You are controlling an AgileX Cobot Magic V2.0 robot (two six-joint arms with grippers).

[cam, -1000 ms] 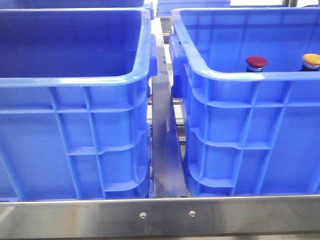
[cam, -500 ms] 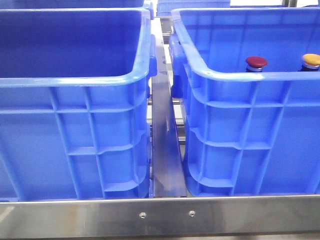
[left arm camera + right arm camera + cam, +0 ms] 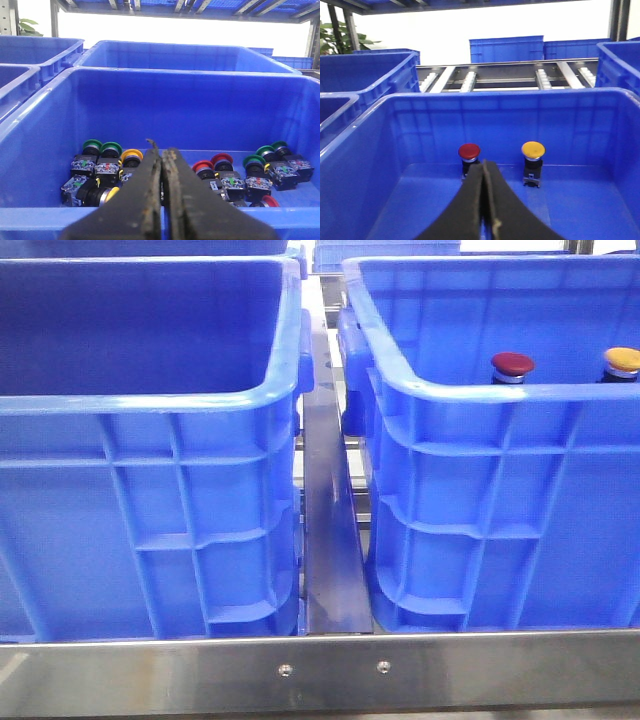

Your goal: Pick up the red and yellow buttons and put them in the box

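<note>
A dark red button (image 3: pixel 512 365) and a yellow button (image 3: pixel 622 362) stand upright, side by side, inside the right blue box (image 3: pixel 480 390). In the right wrist view the red button (image 3: pixel 469 151) and the yellow button (image 3: pixel 533 150) stand at the far wall of that box (image 3: pixel 580 125). My right gripper (image 3: pixel 484 164) is shut and empty, just short of the red button. My left gripper (image 3: pixel 162 151) is shut and empty, above the near rim of another blue box (image 3: pixel 200 105). Neither gripper shows in the front view.
The box under the left gripper holds several push buttons: green (image 3: pixel 111 148), yellow (image 3: pixel 132 156) and red (image 3: pixel 202 167). A left blue box (image 3: pixel 150 400) stands beside the right one, a metal rail (image 3: pixel 330 540) between them. More blue crates (image 3: pixel 506 49) and roller tracks stand behind.
</note>
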